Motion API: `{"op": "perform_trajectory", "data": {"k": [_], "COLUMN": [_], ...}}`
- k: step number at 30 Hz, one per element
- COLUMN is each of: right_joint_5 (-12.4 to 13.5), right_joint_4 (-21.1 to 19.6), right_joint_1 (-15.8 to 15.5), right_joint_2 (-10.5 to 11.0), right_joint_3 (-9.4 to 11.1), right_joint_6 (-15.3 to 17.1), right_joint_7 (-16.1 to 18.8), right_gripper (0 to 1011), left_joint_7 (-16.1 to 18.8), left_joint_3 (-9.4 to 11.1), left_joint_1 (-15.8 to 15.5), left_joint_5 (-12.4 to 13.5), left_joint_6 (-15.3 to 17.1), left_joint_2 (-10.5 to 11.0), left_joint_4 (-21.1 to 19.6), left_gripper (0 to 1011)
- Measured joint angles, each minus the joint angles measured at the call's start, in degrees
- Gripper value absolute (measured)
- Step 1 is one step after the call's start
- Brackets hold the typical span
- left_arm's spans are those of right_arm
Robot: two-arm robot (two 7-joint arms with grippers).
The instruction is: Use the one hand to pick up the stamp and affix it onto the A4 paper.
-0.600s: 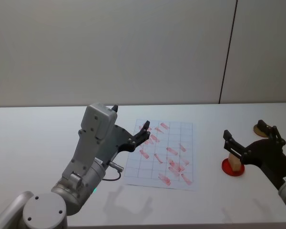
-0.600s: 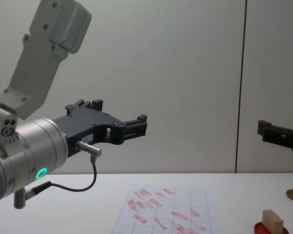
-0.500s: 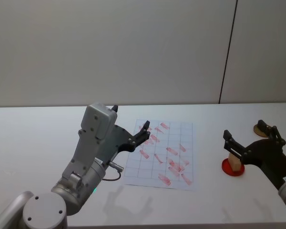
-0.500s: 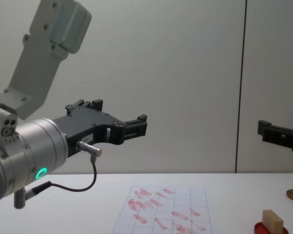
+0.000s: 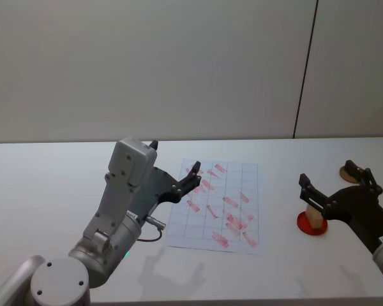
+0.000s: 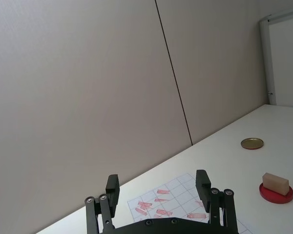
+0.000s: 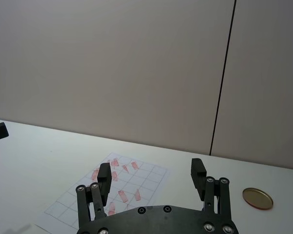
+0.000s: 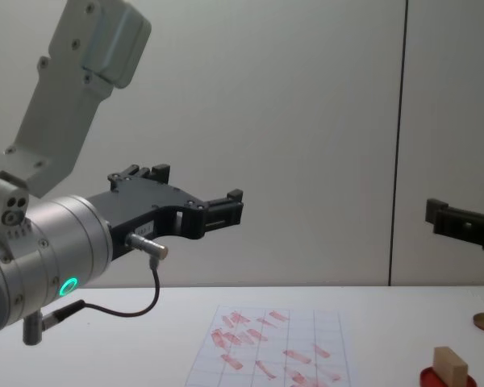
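Fingers (image 6: 201, 179) spread on both: left gripper (image 6: 156, 176) idle over the A4 paper (image 5: 237, 186); right gripper (image 7: 151, 170), above the stamp (image 5: 316, 217) by the table's (image 5: 51, 191) right edge, could topple it closing off-centre.

Right gripper (image 7: 151, 170) fingers (image 7: 198, 174) apart, A4 paper (image 7: 132, 187) beyond

Lighting's flat and even, looks like soft overhead room light. The white table (image 5: 45, 191) is bright but not blown out, with no real glare. The only shadows are pale, fuzzy-edged ones on the table under both arms in the head view, maybe doubled, hard to say. The grey wall (image 5: 147, 64) is lit evenly. The red marks on the A4 paper (image 5: 217, 204) read fine. In the chest view a green ring light (image 8: 68, 285) glows on the left arm, and its pale upper housing has a soft sheen.
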Motion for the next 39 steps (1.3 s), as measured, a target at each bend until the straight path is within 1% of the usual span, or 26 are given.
{"op": "perform_trajectory", "data": {"k": [17, 24, 31, 39], "right_joint_5": [0.0, -0.1, -0.2, -1.4], "right_joint_4": [-0.3, -1.2, -1.4, 0.6], "right_joint_1": [0.0, 0.0, 0.3, 2.1], "right_joint_2": [-0.1, -0.7, -1.5, -2.8], "right_joint_3": [0.0, -0.1, -0.1, 0.1], "right_joint_6": [0.4, 2.7, 5.5, 9.5], "right_joint_7": [-0.2, -2.0, -4.5, -7.0], "right_gripper": [1001, 1001, 1001, 1001], "left_joint_7": [0.0, 0.0, 0.0, 0.0], "left_joint_3": [0.0, 0.0, 0.0, 0.0], "left_joint_1": [0.0, 0.0, 0.0, 0.0], "left_joint_5": [0.0, 0.0, 0.0, 0.0], "left_joint_6": [0.0, 0.0, 0.0, 0.0], "left_joint_2": [0.0, 0.0, 0.0, 0.0], "left_joint_4": [0.0, 0.0, 0.0, 0.0], "left_gripper": [993, 993, 993, 993]}}
